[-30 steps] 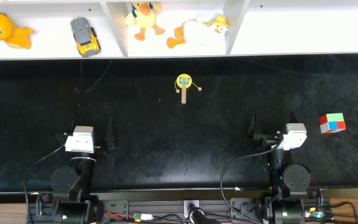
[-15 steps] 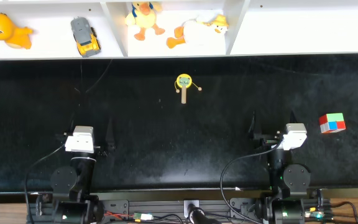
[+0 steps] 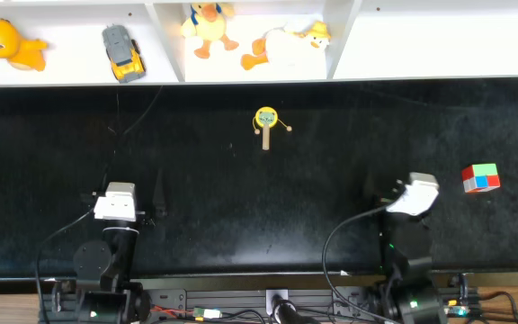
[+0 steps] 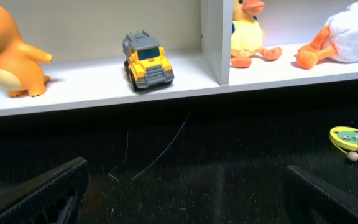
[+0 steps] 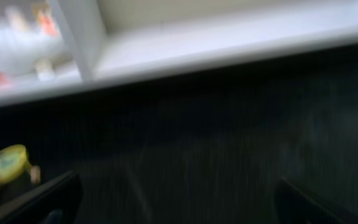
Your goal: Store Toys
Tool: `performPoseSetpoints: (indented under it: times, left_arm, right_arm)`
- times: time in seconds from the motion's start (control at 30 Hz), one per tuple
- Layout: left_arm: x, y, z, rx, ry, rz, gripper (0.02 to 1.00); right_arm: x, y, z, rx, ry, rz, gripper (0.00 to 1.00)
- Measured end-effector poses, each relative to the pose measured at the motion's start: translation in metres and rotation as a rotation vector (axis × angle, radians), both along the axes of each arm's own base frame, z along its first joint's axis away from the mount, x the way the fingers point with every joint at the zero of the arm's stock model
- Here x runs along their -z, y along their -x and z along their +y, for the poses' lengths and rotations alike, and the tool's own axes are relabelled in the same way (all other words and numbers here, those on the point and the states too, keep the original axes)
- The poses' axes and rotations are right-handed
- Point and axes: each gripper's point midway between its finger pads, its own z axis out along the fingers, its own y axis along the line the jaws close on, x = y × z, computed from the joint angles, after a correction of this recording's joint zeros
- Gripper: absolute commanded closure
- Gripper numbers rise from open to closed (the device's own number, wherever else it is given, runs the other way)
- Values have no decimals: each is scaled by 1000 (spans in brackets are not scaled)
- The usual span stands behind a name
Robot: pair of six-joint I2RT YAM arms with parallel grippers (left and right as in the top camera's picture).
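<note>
Left tool (image 4: 185, 193) spread wide, right tool (image 5: 176, 199) likewise (both empty), rattle (image 3: 266, 120), colour cube (image 3: 480, 177) on black mat (image 3: 196, 135)

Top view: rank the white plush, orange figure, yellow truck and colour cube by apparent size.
1. white plush
2. orange figure, somewhat smaller
3. yellow truck
4. colour cube

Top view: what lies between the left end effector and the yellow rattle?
Only bare black mat lies between the left end effector and the yellow rattle; the top view and left wrist view both show this.
</note>
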Motion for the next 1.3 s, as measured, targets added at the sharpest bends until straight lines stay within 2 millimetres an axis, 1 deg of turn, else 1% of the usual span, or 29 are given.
performPoseSetpoints:
  times: [0.07, 0.17, 0.23, 0.3, 0.4, 0.5, 0.53, 0.63, 0.77, 0.87, 1.07, 1.13, 1.3]
  left_arm:
    - [0, 0, 0, 0, 0, -1, 20]
    - [0, 0, 0, 0, 0, -1, 20]
    - [0, 0, 0, 0, 0, -1, 23]
    - [0, 0, 0, 0, 0, -1, 20]
    - [0, 0, 0, 0, 0, -2, 20]
    - [0, 0, 0, -2, 0, -2, 20]
    - [0, 0, 0, -3, -1, -1, 20]
    - [0, 0, 1, -3, -1, -2, 20]
    - [0, 0, 1, -3, -1, -2, 20]
    - [0, 0, 1, -3, -1, -2, 20]
    - [0, 0, 1, -3, 0, -2, 20]
    - [0, 0, 1, -3, 0, -2, 20]
    - [0, 0, 1, -3, -1, -2, 20]
  right_arm:
    - [3, 2, 9, -1, -11, 90, 7]
    - [-9, 2, 26, -6, -12, 188, 5]
    - [-18, -1, 41, -17, 1, 253, 5]
    - [-22, -3, 59, -34, 21, 332, 5]
    - [-16, -1, 83, -45, 73, 464, 7]
    - [-11, 0, 102, -35, 120, 573, 7]
    - [-11, -2, 109, -32, 129, 593, 5]
    - [-15, -15, 140, -49, 109, 623, 5]
    - [-21, -30, 171, -79, 62, 647, 5]
    - [-16, -37, 185, -86, 55, 676, 5]
    - [21, -42, 199, -83, 100, 774, 5]
    - [30, -46, 204, -82, 107, 789, 5]
    - [39, -61, 223, -91, 90, 783, 5]
